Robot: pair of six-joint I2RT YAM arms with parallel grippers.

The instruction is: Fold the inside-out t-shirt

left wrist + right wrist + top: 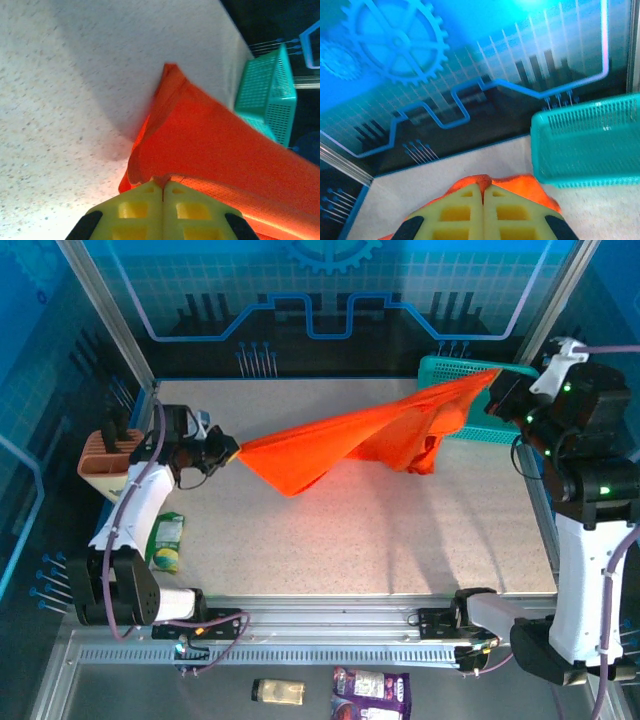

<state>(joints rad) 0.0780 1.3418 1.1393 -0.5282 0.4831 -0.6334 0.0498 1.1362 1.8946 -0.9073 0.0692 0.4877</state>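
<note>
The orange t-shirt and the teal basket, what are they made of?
The orange t-shirt looks like soft, matte knit cloth: it drapes, folds and sags in mid-air, and a fine weave shows in the left wrist view. The teal basket is probably hard, slightly glossy plastic: its walls are straight and moulded into a regular mesh of small slots.

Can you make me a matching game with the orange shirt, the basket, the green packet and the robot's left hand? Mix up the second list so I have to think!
Things:
1. t-shirt
2. basket
3. green packet
4. left hand

Clues:
A. teal, at the far right
B. shut, pinching orange cloth
C. orange, stretched out in the air
D. lying flat at the near left

Right pairs: 1-C, 2-A, 3-D, 4-B.
</note>
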